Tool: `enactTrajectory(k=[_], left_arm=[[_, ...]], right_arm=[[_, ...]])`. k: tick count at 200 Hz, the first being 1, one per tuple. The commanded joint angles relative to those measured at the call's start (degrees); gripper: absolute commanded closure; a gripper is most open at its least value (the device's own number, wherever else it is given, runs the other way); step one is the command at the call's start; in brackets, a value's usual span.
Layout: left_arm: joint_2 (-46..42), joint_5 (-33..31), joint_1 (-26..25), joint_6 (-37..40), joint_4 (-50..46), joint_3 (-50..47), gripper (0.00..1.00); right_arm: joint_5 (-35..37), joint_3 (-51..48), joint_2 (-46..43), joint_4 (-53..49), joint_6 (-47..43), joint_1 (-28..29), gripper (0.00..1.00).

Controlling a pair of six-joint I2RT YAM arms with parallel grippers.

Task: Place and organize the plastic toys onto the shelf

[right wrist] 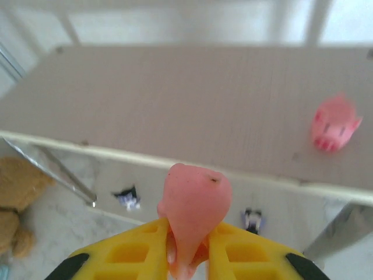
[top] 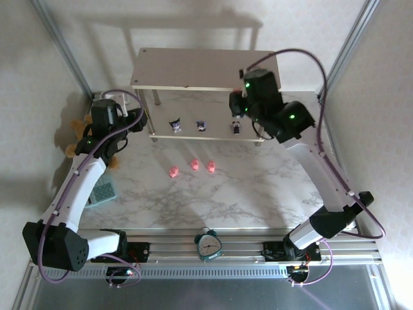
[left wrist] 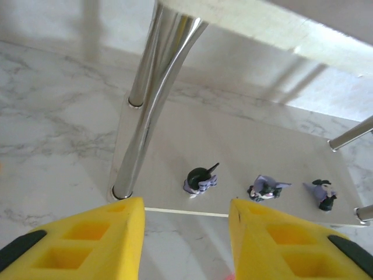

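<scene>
Pig (right wrist: 195, 195) in right gripper (right wrist: 187, 228), shelf (right wrist: 175, 99) below, teddy (right wrist: 17, 204) beside

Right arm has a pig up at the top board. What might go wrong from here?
The pink pig in the right jaws hangs near the front edge of the top board; released here it may roll off. The left jaws sit open beside the shelf leg; a nudge might topple the dark figurines.
</scene>
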Motion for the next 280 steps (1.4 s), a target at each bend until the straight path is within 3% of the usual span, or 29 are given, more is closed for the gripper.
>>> enactTrajectory(k=[1, 52, 280], left_arm=[[0.62, 1.79, 0.42, -0.88, -1.57, 2.34, 0.58], [0.62, 1.56, 0.51, 0.0, -3.39, 3.57, 0.57], [2.82, 2.15, 0.62, 0.79, -3.68, 4.28, 0.57]], right_arm=[[1.58, 9.05, 7.47, -6.48, -6.0, -2.05, 0.78], [-2.9, 21.12, 16.21, -8.09, -5.91, -6.31, 0.78], [-1.26, 29.04, 28.55, -10.56, -9.9, -8.45, 0.73]])
